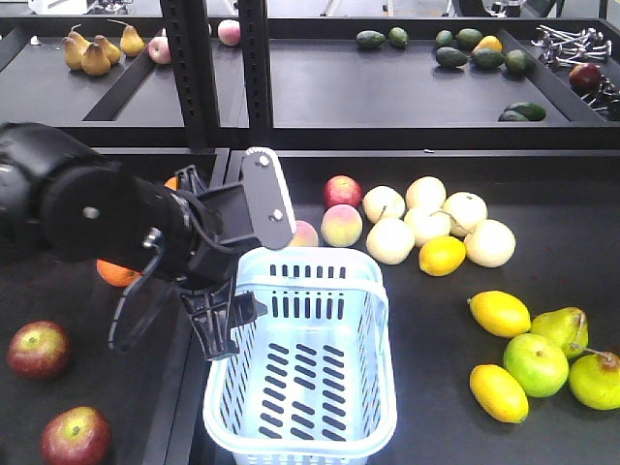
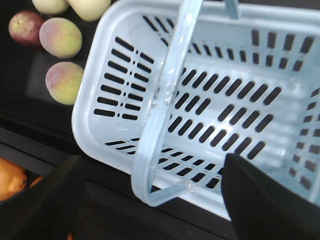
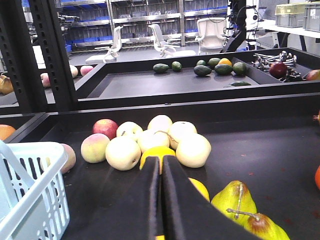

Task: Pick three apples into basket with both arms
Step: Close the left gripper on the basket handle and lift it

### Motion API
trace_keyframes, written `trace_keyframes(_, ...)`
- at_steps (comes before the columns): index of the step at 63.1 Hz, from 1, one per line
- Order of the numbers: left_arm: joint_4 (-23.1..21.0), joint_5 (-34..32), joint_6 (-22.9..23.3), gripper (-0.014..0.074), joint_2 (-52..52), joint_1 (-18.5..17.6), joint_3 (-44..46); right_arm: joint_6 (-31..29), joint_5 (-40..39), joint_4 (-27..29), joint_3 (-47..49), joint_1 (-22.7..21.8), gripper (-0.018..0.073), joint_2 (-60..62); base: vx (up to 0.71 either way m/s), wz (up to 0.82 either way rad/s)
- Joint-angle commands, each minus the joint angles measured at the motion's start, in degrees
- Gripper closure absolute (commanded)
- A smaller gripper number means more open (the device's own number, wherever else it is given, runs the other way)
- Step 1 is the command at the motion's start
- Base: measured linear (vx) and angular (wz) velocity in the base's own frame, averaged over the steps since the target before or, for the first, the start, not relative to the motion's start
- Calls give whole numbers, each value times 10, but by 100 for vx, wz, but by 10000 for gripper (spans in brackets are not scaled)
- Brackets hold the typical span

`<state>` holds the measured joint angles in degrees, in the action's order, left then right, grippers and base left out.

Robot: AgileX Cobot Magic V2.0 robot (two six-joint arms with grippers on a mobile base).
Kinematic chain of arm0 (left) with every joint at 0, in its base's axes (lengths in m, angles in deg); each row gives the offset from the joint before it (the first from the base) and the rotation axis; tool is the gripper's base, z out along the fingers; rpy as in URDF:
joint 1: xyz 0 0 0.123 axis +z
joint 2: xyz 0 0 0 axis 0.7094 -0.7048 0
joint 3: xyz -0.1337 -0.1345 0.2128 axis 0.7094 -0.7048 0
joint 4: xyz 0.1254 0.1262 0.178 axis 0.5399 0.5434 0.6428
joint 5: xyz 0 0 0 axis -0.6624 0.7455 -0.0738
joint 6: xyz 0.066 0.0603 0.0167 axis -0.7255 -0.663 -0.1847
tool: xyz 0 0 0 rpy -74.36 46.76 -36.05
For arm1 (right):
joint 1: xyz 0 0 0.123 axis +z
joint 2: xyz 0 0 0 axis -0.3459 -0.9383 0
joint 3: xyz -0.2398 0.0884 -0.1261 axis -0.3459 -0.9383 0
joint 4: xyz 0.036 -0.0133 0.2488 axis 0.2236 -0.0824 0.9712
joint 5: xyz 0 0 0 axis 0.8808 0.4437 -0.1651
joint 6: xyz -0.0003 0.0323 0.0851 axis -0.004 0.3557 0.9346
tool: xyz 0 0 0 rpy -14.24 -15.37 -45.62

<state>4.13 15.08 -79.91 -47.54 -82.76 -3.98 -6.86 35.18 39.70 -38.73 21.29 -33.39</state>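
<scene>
1. Left gripper (image 2: 152,167) hangs over the left rim of the basket (image 1: 310,308), fingers (image 2: 45,200) spread wide with the rim and handle between them.
2. Right gripper (image 3: 161,167) sits low over the right tray (image 3: 260,150), fingers pressed together, gripping nothing.
3. 1 apple (image 1: 39,349) lies on the left tray (image 1: 126,407), well apart from the basket; a 2nd apple (image 1: 76,436) lies just nearer the camera.
4. Handle (image 2: 165,100) crosses the basket's opening under the left gripper.
5. Peaches (image 1: 341,225) and lemons (image 1: 499,313) lie on the right tray, beyond and right of the basket.
</scene>
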Motion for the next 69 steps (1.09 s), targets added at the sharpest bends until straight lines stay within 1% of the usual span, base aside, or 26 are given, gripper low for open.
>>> trace_keyframes(1,23,-48,-2,86,-1,-3,20,-2,-44,-7,-8,-4,564,8,0,0)
trace_keyframes(6,41,-79,-2,101,-22,-3,20,-2,-44,-7,-8,-4,564,8,0,0)
trace_keyframes(11,41,-97,-2,109,-37,-3,20,-2,-44,-7,-8,-4,564,8,0,0)
trace_keyframes(22,41,-102,-2,127,-76,-3,20,-2,-44,-7,-8,-4,564,8,0,0)
trace_keyframes(29,41,-102,-1,173,-88,-3,20,-2,-44,-7,-8,-4,564,8,0,0)
trace_keyframes(38,41,-102,17,337,-86,-3,20,-2,-44,-7,-8,-4,564,8,0,0)
trace_keyframes(43,41,-101,20,490,-81,-3,20,-2,-44,-7,-8,-4,564,8,0,0)
trace_keyframes(44,41,-100,20,502,-79,-3,20,-2,-44,-7,-8,-4,564,8,0,0)
trace_keyframes(48,41,-99,21,604,-70,-3,20,-2,-44,-7,-8,-4,564,8,0,0)
trace_keyframes(50,41,-99,25,605,-62,-3,20,-2,-44,-7,-8,-4,564,8,0,0)
trace_keyframes(57,41,-101,74,604,-29,-3,20,-2,-44,-7,-8,-4,564,8,0,0)
trace_keyframes(59,41,-101,91,604,-15,-3,20,-2,-44,-7,-8,-4,564,8,0,0)
trace_keyframes(61,41,-98,117,604,1,-3,20,-2,-44,-7,-8,-4,564,8,0,0)
trace_keyframes(63,41,-93,130,604,14,-3,20,-2,-44,-7,-8,-4,564,8,0,0)
trace_keyframes(69,41,-53,195,604,60,-3,19,-2,-44,-7,-8,-4,564,8,0,0)
